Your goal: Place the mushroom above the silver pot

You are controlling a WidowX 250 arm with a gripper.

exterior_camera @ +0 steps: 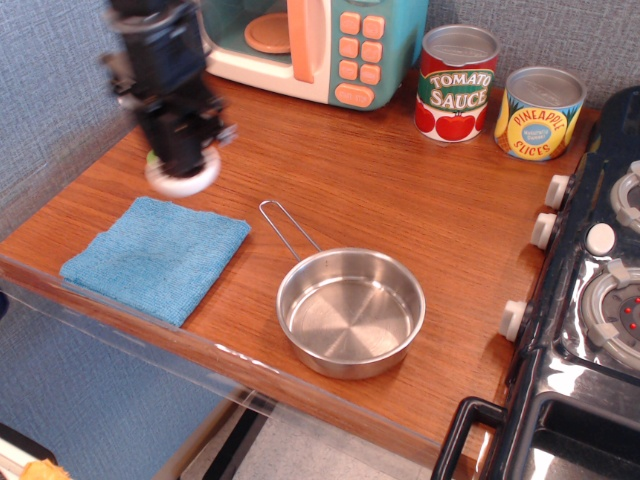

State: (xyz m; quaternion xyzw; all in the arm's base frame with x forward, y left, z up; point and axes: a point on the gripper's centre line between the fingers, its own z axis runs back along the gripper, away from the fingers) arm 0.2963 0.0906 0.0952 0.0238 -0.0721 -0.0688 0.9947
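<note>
My black gripper (184, 165) is blurred with motion at the upper left, above the wooden counter. It is shut on the mushroom (183, 176), whose round white cap shows just under the fingers, lifted off the surface. The silver pot (350, 311) stands at the front middle of the counter, empty, with its thin wire loop handle (288, 229) pointing up and to the left. The mushroom is well to the left of the pot and further back.
A blue cloth (158, 256) lies at the front left. A toy microwave (310, 45) stands at the back. A tomato sauce can (456, 84) and a pineapple can (540, 113) stand at the back right. A black stove (590, 300) borders the right side.
</note>
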